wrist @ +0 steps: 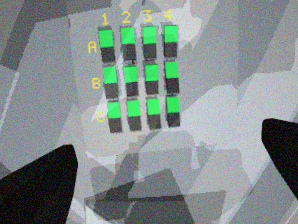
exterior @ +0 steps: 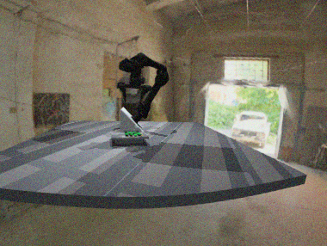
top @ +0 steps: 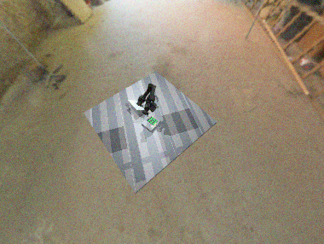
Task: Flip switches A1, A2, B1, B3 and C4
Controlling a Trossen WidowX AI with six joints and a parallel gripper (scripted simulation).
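Note:
The switch panel (top: 147, 126) (exterior: 129, 142) (wrist: 89, 65) lies on the table in front of the arm. In the wrist view its switches stand in rows A to C and columns 1 to 4. Switches A1 (wrist: 106, 45), A2 (wrist: 128, 44), B1 (wrist: 111, 82), B3 (wrist: 152, 80) and C4 (wrist: 173, 111) each show a green far half and a dark near half, like all the others. Which ends are raised is hard to tell. My gripper (wrist: 170, 142) is open and empty, its black fingers wide apart above the panel's near side. Its fingertips are too small to make out in the top and exterior views.
A pale slanted plate (top: 135, 105) (exterior: 130, 119) stands close beside the arm, near the panel. The arm (top: 151, 91) (exterior: 161, 77) is bent over the striped table (top: 138, 171) (exterior: 215, 182). Shadows and pale reflections cross the surface around the panel in the wrist view.

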